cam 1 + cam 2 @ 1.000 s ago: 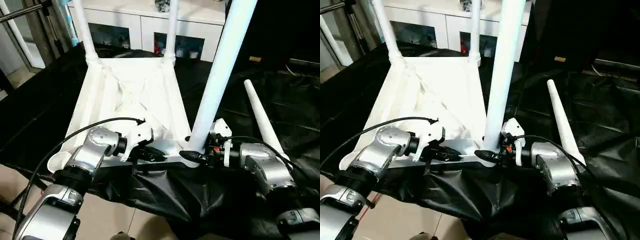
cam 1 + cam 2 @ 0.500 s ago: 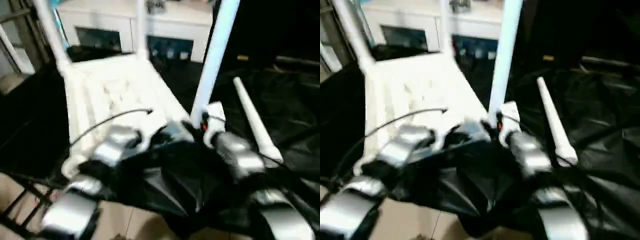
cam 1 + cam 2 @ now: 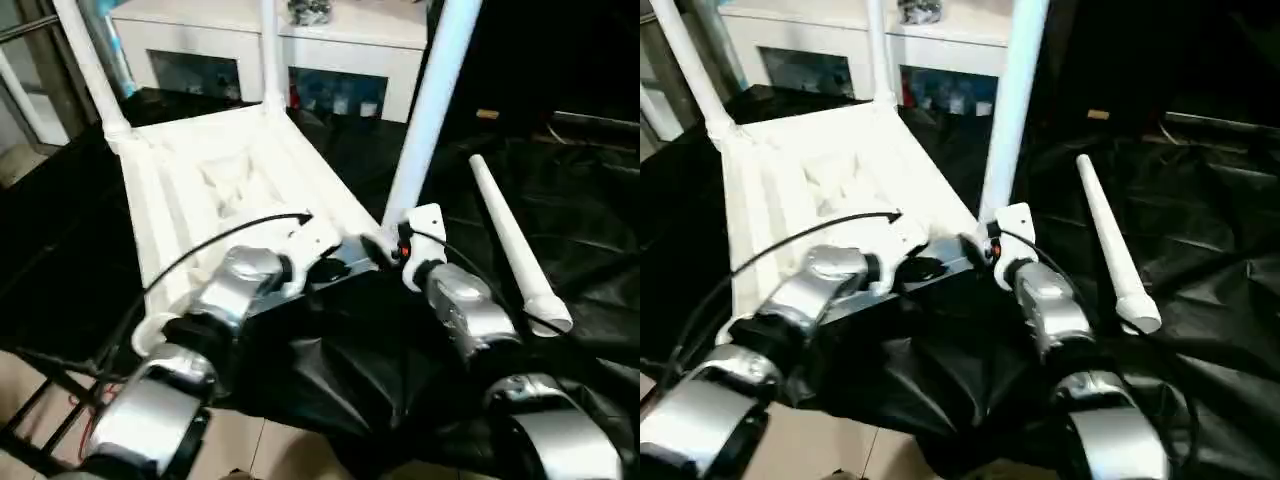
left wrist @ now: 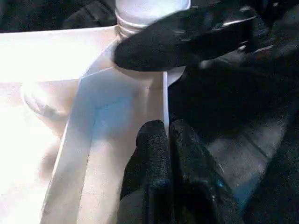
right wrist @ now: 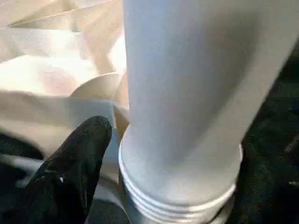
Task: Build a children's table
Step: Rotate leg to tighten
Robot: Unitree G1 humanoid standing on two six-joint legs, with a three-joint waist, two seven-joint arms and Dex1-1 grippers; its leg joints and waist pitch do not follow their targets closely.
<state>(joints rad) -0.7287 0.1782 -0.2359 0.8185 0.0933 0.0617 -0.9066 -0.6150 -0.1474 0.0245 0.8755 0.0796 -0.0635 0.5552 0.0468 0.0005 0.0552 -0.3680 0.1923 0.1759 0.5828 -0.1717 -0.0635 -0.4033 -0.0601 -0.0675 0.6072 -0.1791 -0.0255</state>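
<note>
Left wrist view: left tool (image 4: 169,154) clenched on upturned tabletop (image 3: 215,180); near leg (image 3: 425,110) upright.

A black sheet (image 3: 560,200) covers the worktop; behind it stands a white cabinet (image 3: 300,40) with glass doors.

The upright leg (image 3: 430,110) runs off the top edge, its base hidden behind the right hand (image 3: 385,248).

No legible text, labels or numbers anywhere
</note>
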